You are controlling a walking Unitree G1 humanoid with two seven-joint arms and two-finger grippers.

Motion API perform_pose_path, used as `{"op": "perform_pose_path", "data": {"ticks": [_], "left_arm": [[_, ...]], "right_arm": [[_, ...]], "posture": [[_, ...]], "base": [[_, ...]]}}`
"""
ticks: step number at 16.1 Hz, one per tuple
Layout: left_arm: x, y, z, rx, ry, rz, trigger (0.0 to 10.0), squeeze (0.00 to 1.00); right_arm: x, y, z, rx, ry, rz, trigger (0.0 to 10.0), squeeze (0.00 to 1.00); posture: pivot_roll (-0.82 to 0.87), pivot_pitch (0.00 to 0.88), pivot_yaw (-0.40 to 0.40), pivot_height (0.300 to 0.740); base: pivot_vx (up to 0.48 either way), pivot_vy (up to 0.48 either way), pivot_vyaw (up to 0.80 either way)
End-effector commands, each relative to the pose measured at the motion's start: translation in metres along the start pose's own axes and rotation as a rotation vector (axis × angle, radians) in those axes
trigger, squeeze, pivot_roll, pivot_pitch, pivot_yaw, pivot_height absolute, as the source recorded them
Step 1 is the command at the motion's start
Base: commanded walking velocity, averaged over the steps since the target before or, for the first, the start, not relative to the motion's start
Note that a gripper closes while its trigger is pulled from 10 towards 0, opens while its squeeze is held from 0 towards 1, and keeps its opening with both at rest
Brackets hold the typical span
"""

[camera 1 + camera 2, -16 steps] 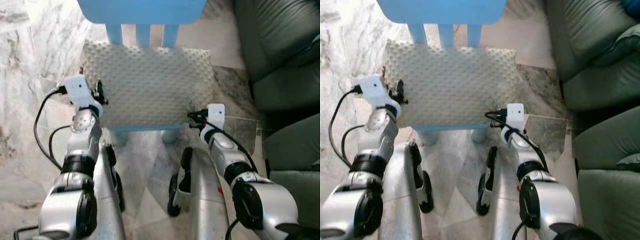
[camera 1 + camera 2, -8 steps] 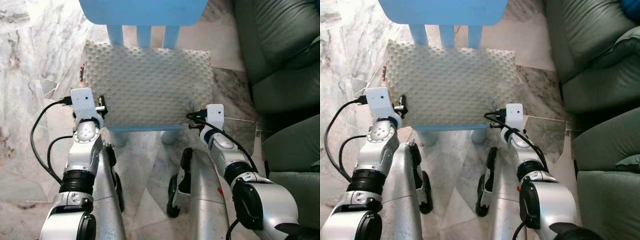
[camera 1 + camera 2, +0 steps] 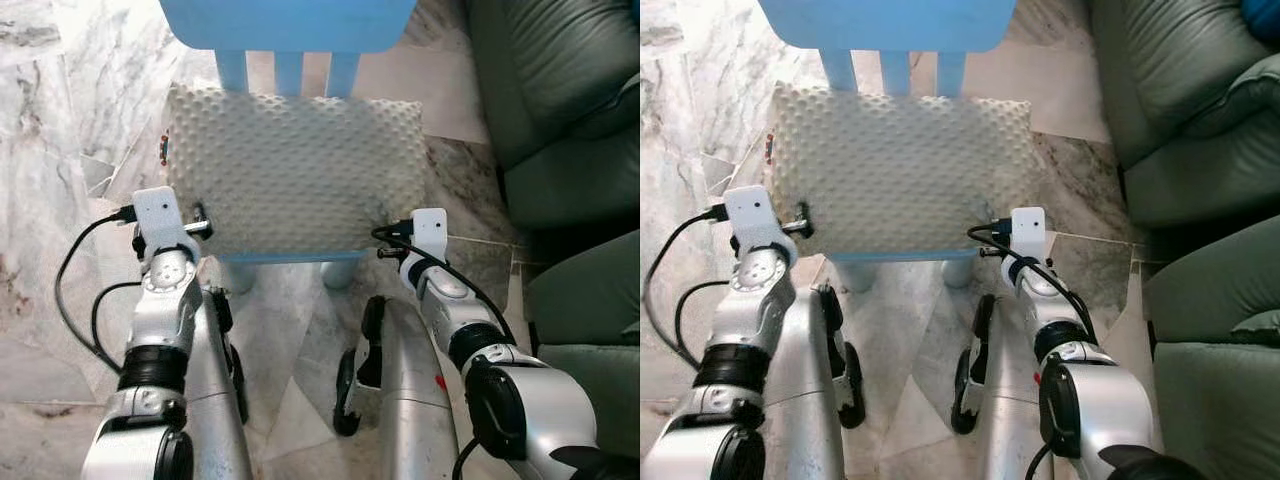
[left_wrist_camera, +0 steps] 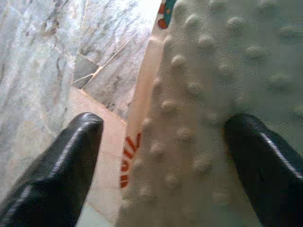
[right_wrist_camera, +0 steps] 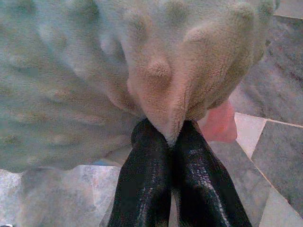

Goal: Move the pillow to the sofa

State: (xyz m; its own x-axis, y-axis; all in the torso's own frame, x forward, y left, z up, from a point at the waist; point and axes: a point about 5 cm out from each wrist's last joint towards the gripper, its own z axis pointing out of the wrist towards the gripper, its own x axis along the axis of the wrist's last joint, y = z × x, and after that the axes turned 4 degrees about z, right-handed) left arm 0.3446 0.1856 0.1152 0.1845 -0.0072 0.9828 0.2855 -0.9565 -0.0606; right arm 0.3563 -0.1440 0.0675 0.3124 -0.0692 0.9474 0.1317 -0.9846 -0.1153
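Note:
A cream pillow (image 3: 295,165) with a bumpy surface lies on the seat of a light blue chair (image 3: 288,20). My left gripper (image 3: 200,225) is at the pillow's near left corner. In the left wrist view it (image 4: 165,156) is open, one finger (image 4: 265,161) on the pillow's top (image 4: 222,71) and the other finger (image 4: 61,165) off its edge. My right gripper (image 3: 385,235) is at the near right corner. The right wrist view has it (image 5: 173,135) shut on a pinched fold of the pillow (image 5: 94,71).
A dark green sofa (image 3: 560,90) stands to the right, its nearer cushion (image 3: 590,290) close to my right arm. The floor (image 3: 60,120) is pale marble tile. The chair's blue slats (image 3: 287,72) rise behind the pillow, and its seat edge (image 3: 290,257) sits just before my legs.
My left gripper has drawn back toward me along the pillow's left edge to its near corner. The right gripper has kept its hold and place.

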Motion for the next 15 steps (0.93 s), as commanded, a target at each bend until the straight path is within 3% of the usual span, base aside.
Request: {"op": "perform_pose_path", "data": {"ticks": [1, 4, 6, 7, 9, 11, 13, 15], "left_arm": [[-0.004, 0.005, 0.001, -0.023, -0.018, -0.037, 10.0, 1.00], [-0.003, 0.006, 0.006, -0.032, -0.025, -0.070, 10.0, 1.00], [-0.017, 0.002, 0.010, -0.028, -0.071, -0.041, 10.0, 1.00], [-0.040, -0.005, 0.011, -0.035, -0.140, -0.006, 10.0, 0.00], [-0.058, -0.011, 0.008, -0.014, -0.186, -0.011, 10.0, 0.00], [-0.065, -0.006, 0.006, -0.041, -0.191, -0.096, 10.0, 0.00], [-0.064, 0.010, 0.006, -0.102, -0.189, -0.193, 0.0, 0.00], [-0.059, 0.023, 0.006, -0.137, -0.171, -0.272, 0.0, 0.00]], "right_arm": [[-0.020, 0.002, -0.006, 0.002, -0.068, -0.001, 0.0, 0.00], [-0.021, 0.001, -0.006, 0.004, -0.068, -0.004, 0.0, 0.00], [-0.022, 0.002, -0.007, 0.006, -0.069, -0.008, 0.0, 0.00], [-0.024, 0.003, -0.008, 0.008, -0.070, -0.015, 0.0, 0.00], [-0.025, 0.007, -0.009, 0.008, -0.070, -0.021, 0.0, 0.00], [-0.026, 0.012, -0.011, 0.005, -0.065, -0.022, 0.0, 0.00], [-0.027, 0.018, -0.014, 0.003, -0.058, -0.023, 0.0, 0.00], [-0.028, 0.023, -0.016, 0.001, -0.054, -0.020, 0.0, 0.00]], "posture": [[0.12, 0.349, -0.116, 0.556], [0.10, 0.357, -0.114, 0.556], [0.08, 0.362, -0.115, 0.556], [0.05, 0.365, -0.120, 0.556], [0.03, 0.369, -0.124, 0.556], [-0.01, 0.365, -0.127, 0.556], [-0.05, 0.357, -0.133, 0.556], [-0.07, 0.351, -0.134, 0.556]], "base": [[0.000, 0.000, 0.00], [0.000, 0.000, 0.00], [0.000, 0.000, 0.00], [0.000, 0.000, 0.00], [0.000, 0.000, 0.00], [0.000, 0.000, 0.00], [0.000, 0.000, 0.00], [0.000, 0.000, 0.00]]}}
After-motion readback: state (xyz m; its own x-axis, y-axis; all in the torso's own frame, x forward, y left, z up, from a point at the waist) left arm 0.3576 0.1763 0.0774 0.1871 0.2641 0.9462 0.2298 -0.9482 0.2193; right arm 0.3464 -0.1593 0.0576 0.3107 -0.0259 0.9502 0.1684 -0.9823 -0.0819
